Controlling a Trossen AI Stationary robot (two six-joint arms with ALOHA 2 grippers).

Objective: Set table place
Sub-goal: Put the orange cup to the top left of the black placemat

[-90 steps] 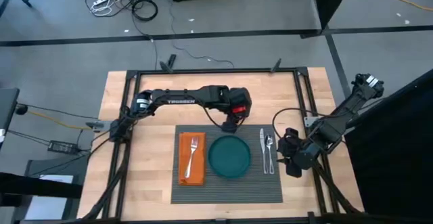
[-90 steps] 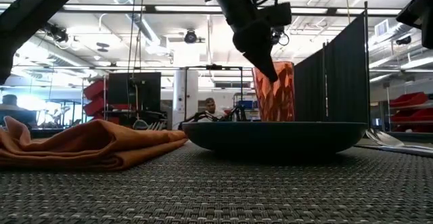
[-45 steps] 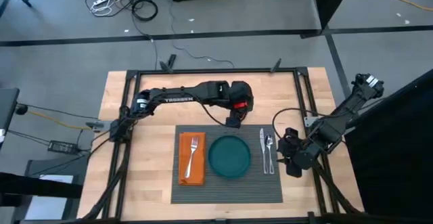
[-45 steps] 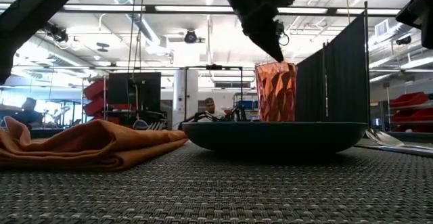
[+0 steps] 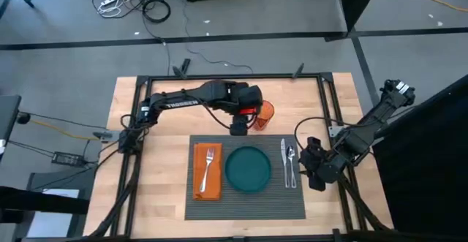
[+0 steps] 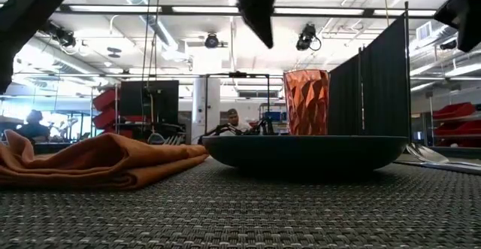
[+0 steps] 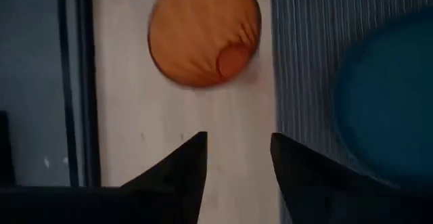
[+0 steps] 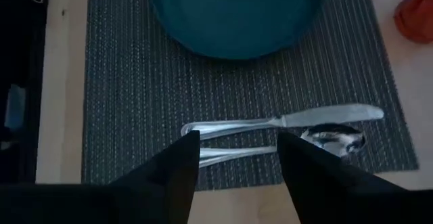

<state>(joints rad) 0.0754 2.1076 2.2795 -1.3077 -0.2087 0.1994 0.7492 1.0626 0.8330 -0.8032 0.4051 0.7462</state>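
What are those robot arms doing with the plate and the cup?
They are setting a place for a meal. On the grey placemat lie an orange napkin with a fork on it, a teal plate, and a knife and spoon. An orange cup stands on the wooden table just beyond the mat. The left tool is open, empty and raised beside the cup. The right tool is open above the knife and spoon, holding nothing.
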